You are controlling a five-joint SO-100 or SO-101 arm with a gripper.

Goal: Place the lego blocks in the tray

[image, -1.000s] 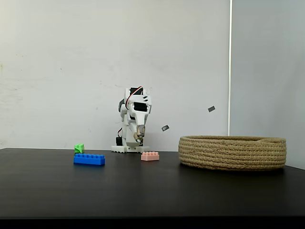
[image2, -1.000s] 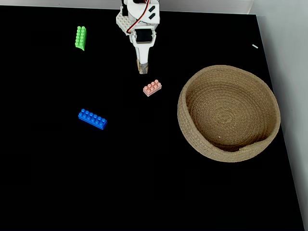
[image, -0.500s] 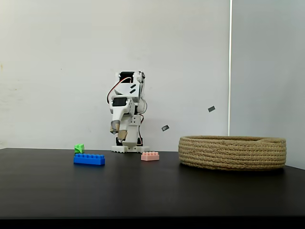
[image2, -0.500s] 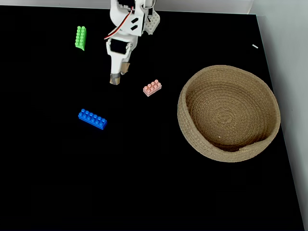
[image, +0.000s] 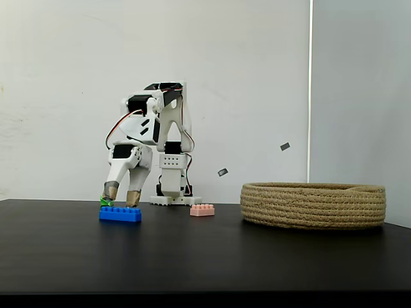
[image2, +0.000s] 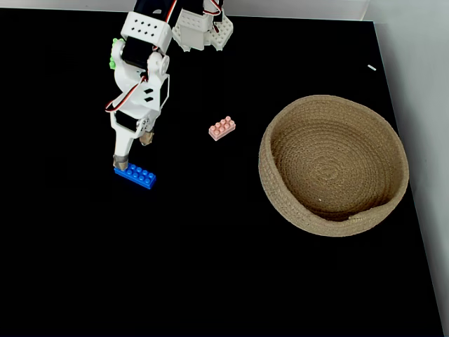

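A: On the black bench (image2: pixel 224 267), seen from above, where do we stand?

B: We have the gripper (image2: pixel 133 153) reaching down over the far-left end of the blue brick (image2: pixel 135 175); its two tan-tipped fingers (image: pixel 111 190) are apart, one just at the brick's end, the other a little behind; in the side view both tips hang just above the studs, not yet closed on anything.

A: And the other pieces?

B: The pink brick (image2: pixel 222 128) lies alone mid-bench, well apart from the arm; the green brick (image2: pixel 112 57) sits far back, mostly hidden behind the arm; the rope tray (image2: pixel 382 140) rests to the right in the top view, with nothing in it.

A: How should we take the blue one well?

B: We judge the tips sit toward one end; better to centre across the brick's narrow width, near its middle, so that it does not swing; lower until the fingers straddle the sides, then close; lift clear before crossing to the tray, passing above the pink brick.
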